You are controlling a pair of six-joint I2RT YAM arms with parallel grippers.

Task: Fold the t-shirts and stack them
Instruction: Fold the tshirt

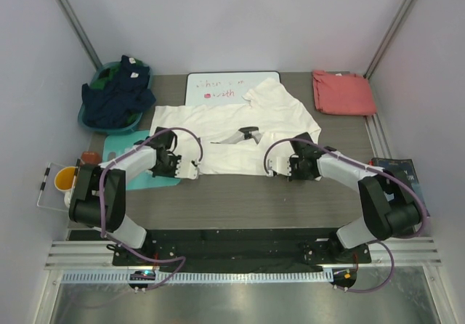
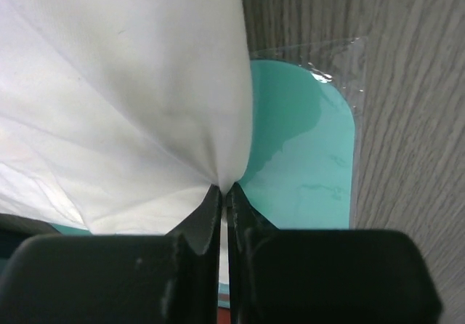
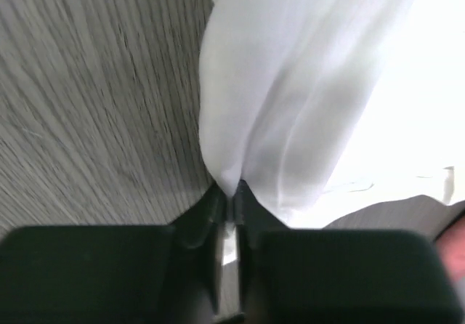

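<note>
The cream-white t-shirt (image 1: 232, 124) lies spread in the middle of the table, its small dark print (image 1: 247, 132) showing near the centre. My left gripper (image 1: 195, 170) is shut on its near left edge; the left wrist view shows the cloth (image 2: 131, 99) pinched between the jaws. My right gripper (image 1: 270, 168) is shut on its near right edge, with the cloth (image 3: 290, 84) bunched at the jaw tips. The salmon-red t-shirt (image 1: 343, 92) lies folded at the far right corner.
A white whiteboard (image 1: 218, 86) with red scribbles lies partly under the white shirt. A teal board (image 1: 120, 148) lies at the left, also seen in the left wrist view (image 2: 305, 157). A teal basket (image 1: 102, 117) holds dark clothes (image 1: 116, 95). A yellow cup (image 1: 65, 179) stands far left; a dark book (image 1: 407, 175) lies right.
</note>
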